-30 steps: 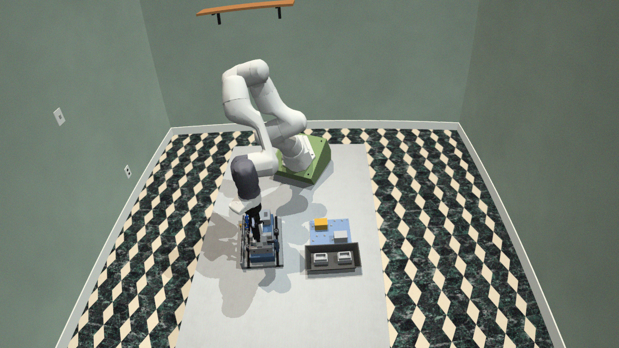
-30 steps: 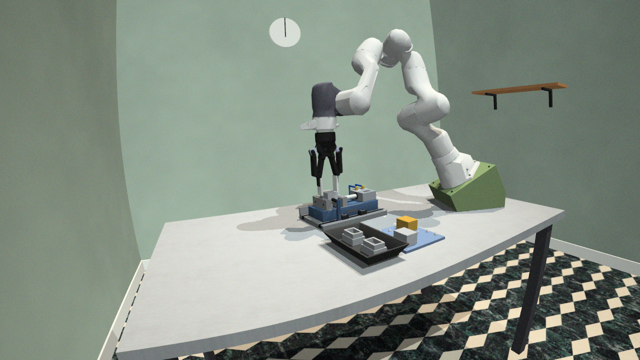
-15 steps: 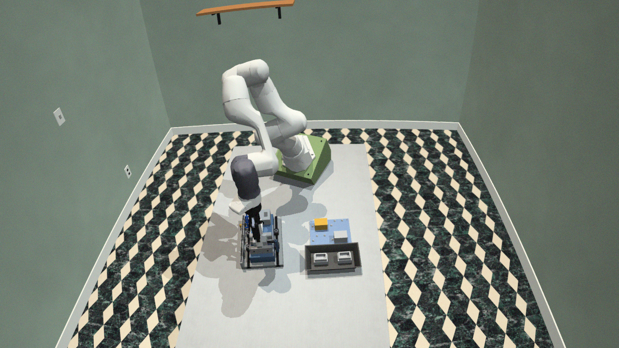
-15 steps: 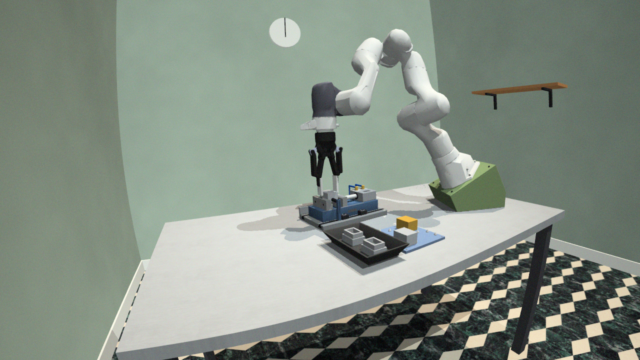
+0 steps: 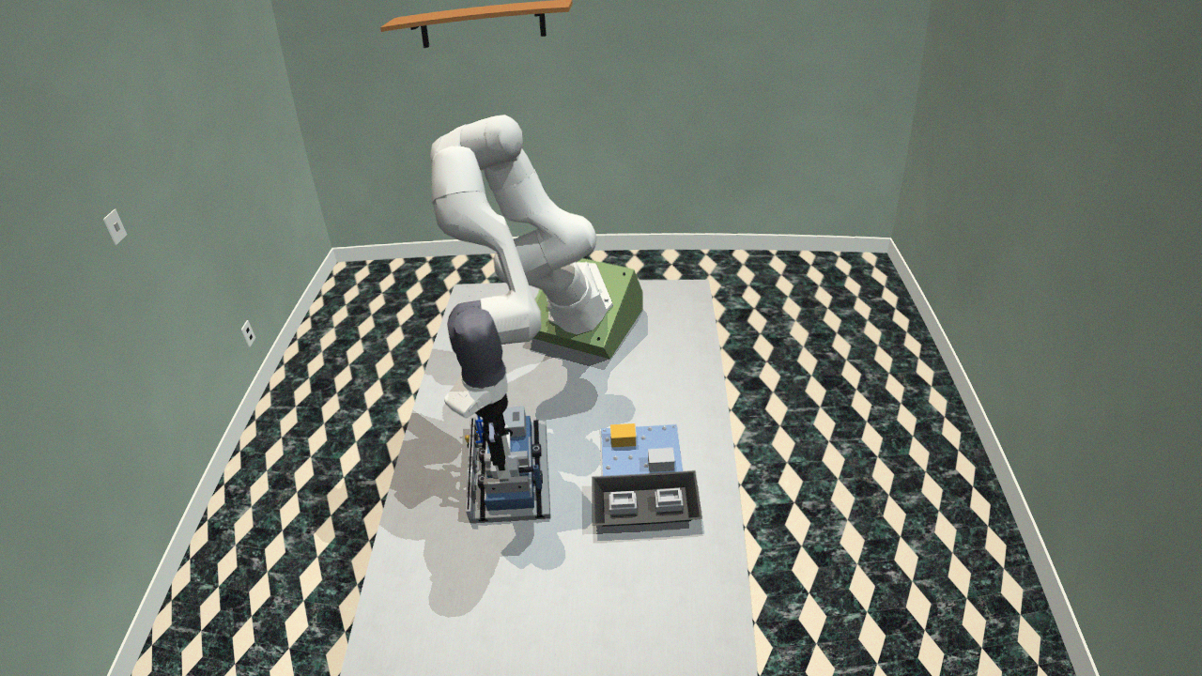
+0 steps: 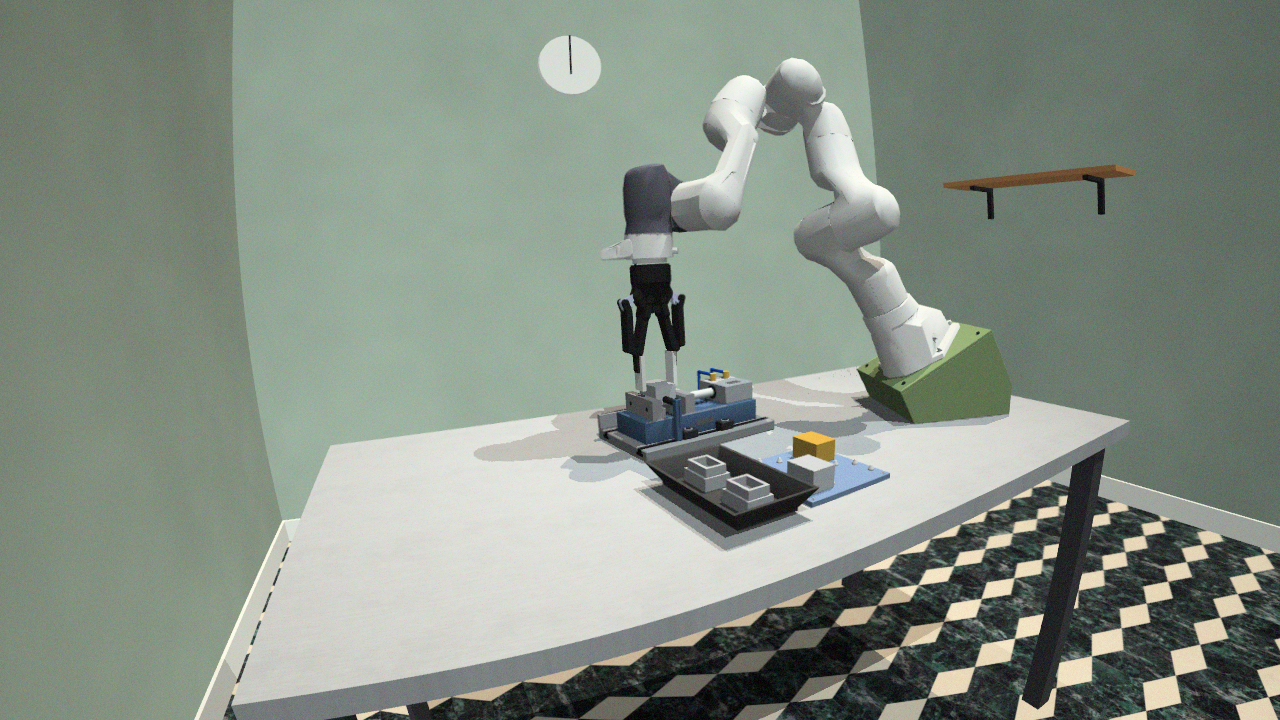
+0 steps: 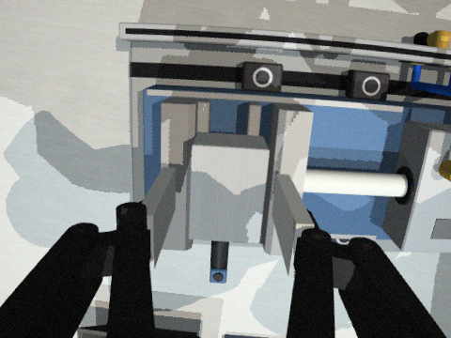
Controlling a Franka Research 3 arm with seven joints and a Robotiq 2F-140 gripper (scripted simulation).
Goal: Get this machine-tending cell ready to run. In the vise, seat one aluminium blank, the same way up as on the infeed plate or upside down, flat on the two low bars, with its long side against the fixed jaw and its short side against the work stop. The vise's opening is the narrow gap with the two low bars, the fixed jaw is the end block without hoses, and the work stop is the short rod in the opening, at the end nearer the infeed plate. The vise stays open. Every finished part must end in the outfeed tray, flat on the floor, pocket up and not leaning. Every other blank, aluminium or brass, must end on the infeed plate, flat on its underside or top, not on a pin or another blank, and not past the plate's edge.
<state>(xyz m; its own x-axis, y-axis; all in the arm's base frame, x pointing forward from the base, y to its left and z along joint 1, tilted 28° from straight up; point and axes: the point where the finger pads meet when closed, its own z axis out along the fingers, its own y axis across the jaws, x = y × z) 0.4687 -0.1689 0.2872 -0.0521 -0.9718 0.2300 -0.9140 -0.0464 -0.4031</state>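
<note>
An aluminium blank (image 7: 228, 188) sits in the opening of the vise (image 5: 520, 474), between the fixed jaw (image 7: 177, 131) on the left and the moving jaw (image 7: 291, 138) on the right. Its near short end is close to the dark work stop rod (image 7: 220, 254). My gripper (image 7: 225, 192) hangs straight over the vise (image 6: 667, 413), and it also shows in the exterior view (image 6: 653, 371). Its fingers are spread, one pad on each side of the blank, and grip nothing. Two finished parts (image 5: 623, 501) (image 5: 669, 499) lie pocket up in the outfeed tray (image 5: 645, 504).
The blue infeed plate (image 5: 640, 450) beside the tray holds a brass blank (image 5: 623, 434) and a second aluminium blank (image 5: 661, 458), both flat. Hoses and yellow fittings (image 7: 439, 39) sit at the vise's right end. The arm's green base (image 5: 588, 314) stands at the back.
</note>
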